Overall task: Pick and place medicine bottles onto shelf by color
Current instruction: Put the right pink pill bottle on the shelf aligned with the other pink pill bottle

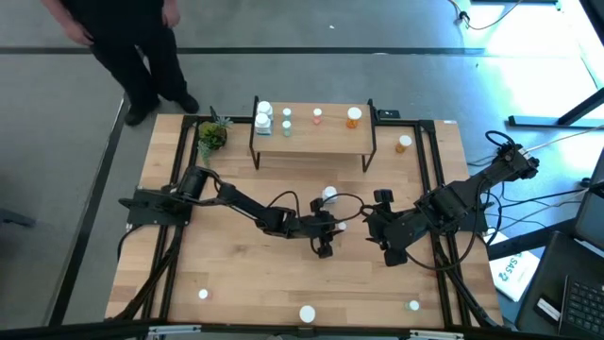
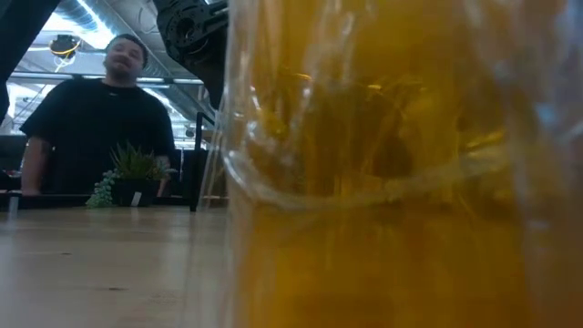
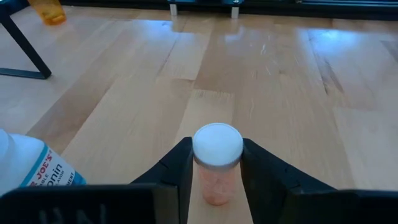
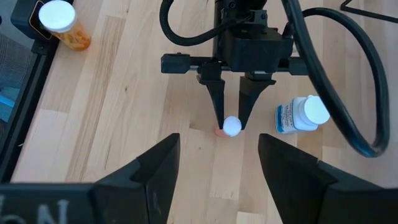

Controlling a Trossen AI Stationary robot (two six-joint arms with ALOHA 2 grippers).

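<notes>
Left gripper [image 3: 216, 171] pinching a pink bottle [image 3: 217, 180] mid-table

You have the fingers [image 3: 177, 171] clamped on the sides of the bottle's white cap [image 3: 217, 144], upright, short of the shelf [image 1: 313, 142]. Expect it light, stiff and slick, so keep that high, level hold. Your right gripper [image 4: 214, 168] waits nearby, fingers spread and empty.

Small green potted plant [image 1: 211, 136] on the bench [image 1: 236, 283], far-left corner. Person in black [image 1: 132, 47] stands on the grey floor beyond it. Cables and possibly a laptop [image 1: 576, 283] right of the bench.
</notes>
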